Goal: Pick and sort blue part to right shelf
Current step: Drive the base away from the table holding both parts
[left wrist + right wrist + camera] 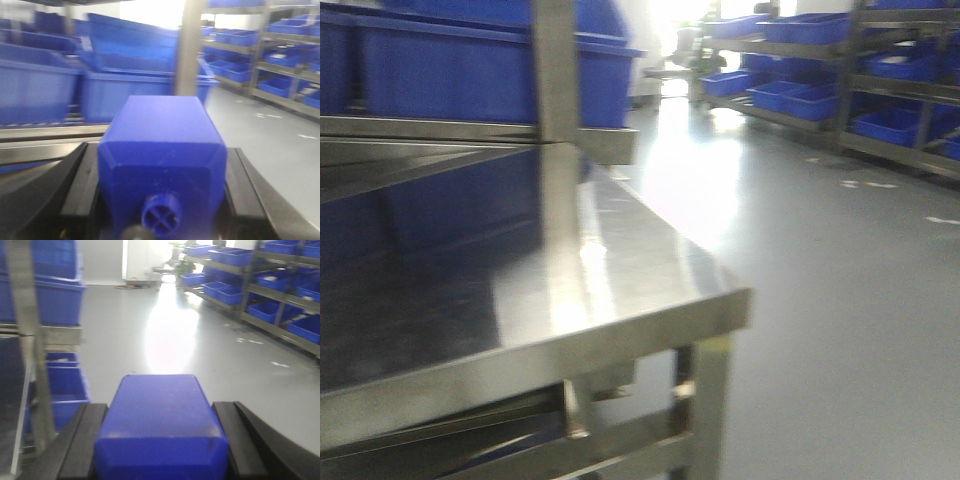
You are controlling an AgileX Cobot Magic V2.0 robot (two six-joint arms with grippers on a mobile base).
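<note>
Bins (37,92) contents hidden; left gripper (162,167) clamps blue part (165,127).

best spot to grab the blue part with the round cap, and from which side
Its flat side walls, from the cap end, as the left gripper holds the blue part. The shoulders slope and the cap is round, so a grip there would likely slip.

The blue part (160,130) is a solid-blue, bottle-shaped block with a rectangular body, sloped shoulders and a round cross-ribbed cap that faces the wrist camera. It lies lengthwise, clamped between the black fingers of the left gripper (162,148). Beyond it runs the right shelf (45,134), a blurred steel rack tier with a flat front rail, carrying large blue bins (35,90).
</note>
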